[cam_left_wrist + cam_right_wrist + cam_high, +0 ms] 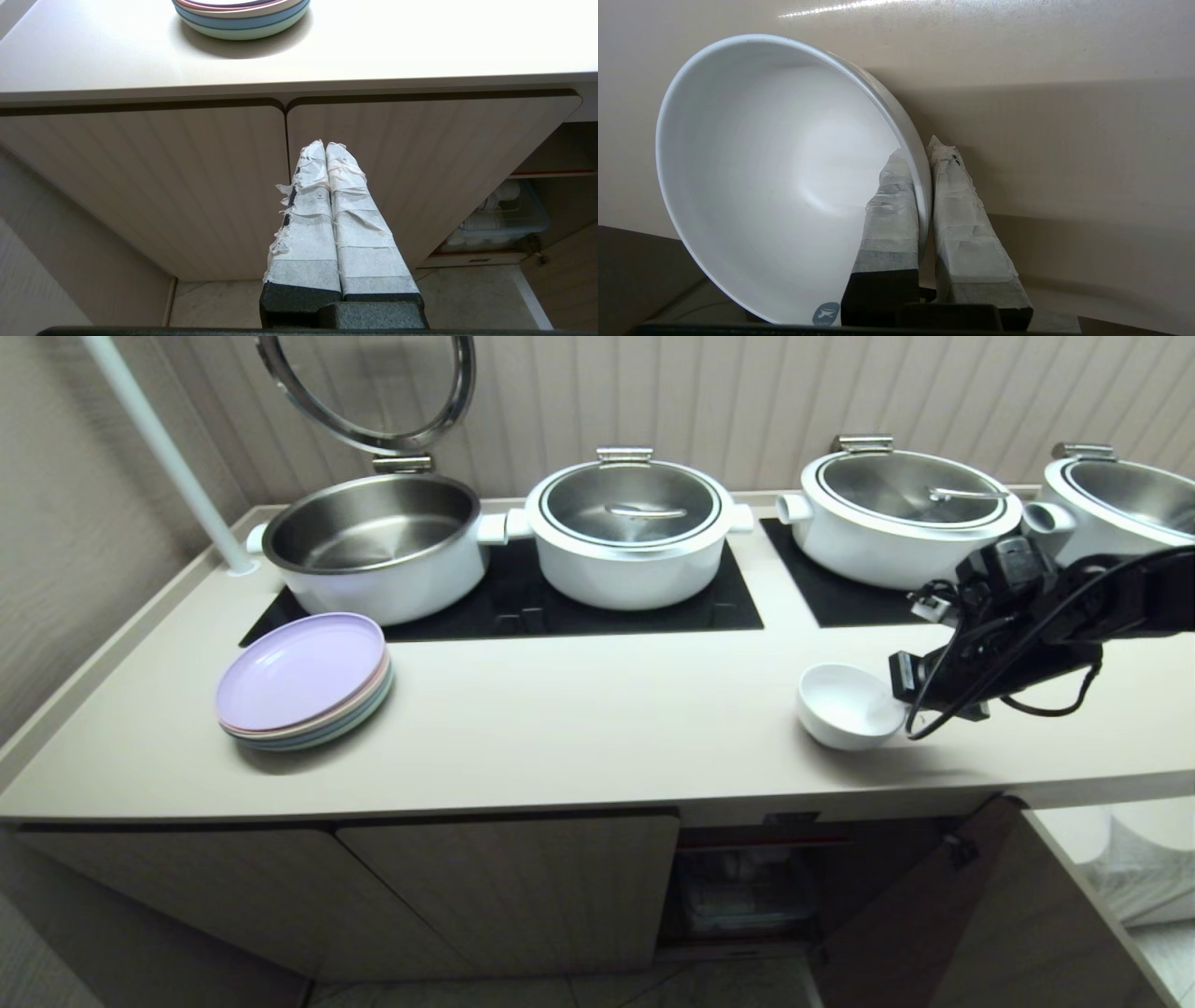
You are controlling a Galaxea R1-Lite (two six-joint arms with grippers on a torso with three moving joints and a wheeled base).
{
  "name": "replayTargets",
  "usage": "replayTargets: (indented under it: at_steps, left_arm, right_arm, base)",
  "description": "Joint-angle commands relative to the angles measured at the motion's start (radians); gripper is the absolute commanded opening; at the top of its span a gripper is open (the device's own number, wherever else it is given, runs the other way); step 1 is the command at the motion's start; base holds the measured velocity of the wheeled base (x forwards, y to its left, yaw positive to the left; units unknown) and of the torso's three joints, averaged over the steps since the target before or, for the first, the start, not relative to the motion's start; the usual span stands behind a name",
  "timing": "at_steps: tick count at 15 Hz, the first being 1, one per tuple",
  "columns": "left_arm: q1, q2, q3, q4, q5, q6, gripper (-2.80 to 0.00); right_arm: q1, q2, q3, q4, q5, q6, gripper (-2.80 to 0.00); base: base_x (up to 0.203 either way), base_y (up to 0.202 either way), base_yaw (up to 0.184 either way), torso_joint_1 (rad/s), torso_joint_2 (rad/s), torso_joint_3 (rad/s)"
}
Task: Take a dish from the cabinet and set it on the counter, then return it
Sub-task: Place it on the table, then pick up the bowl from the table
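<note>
Dish (845,705) in right hand (924,154), small grey logo inside.

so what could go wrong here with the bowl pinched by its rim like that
The right gripper grips the bowl only by a thin rim pinch, one finger inside, one outside, so it could slip or tip. The bowl also sits near the counter's front edge, above the open cabinet; a slip could drop it.

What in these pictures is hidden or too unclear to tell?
- Head view: the right gripper's fingers, hidden behind its own body and cables beside the dish.
- Right wrist view: whether the dish touches the counter; its foot is out of sight.
- Head view: the cabinet's contents, dark and small.
- Head view: the rightmost pot, cut off.
</note>
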Motion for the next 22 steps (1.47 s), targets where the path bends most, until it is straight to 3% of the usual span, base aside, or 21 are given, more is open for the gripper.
replayTargets:
  at_steps: [1, 2, 16, 19, 22]
  left_arm:
    - [0.0, 0.0, 0.0, 0.0, 0.0, 0.0, -2.8]
    - [0.0, 0.0, 0.0, 0.0, 0.0, 0.0, -2.8]
    - [0.0, 0.0, 0.0, 0.0, 0.0, 0.0, -2.8]
    - [0.0, 0.0, 0.0, 0.0, 0.0, 0.0, -2.8]
    - [0.0, 0.0, 0.0, 0.0, 0.0, 0.0, -2.8]
  right_arm:
    - [0.002, -0.006, 0.0, 0.003, 0.002, 0.001, -2.8]
    - [0.003, -0.006, 0.0, 0.001, 0.002, 0.002, 0.0]
    - [0.008, -0.043, 0.014, -0.038, 0.0, -0.01, 0.0]
    - [0.005, -0.074, 0.062, -0.054, 0.002, -0.091, 0.0]
    - [0.005, -0.11, 0.119, -0.131, 0.0, -0.122, 0.0]
  base:
    - [0.0, 0.0, 0.0, 0.0, 0.0, 0.0]
    - [0.0, 0.0, 0.0, 0.0, 0.0, 0.0]
    - [0.0, 0.0, 0.0, 0.0, 0.0, 0.0]
    - [0.0, 0.0, 0.0, 0.0, 0.0, 0.0]
    - [0.0, 0.0, 0.0, 0.0, 0.0, 0.0]
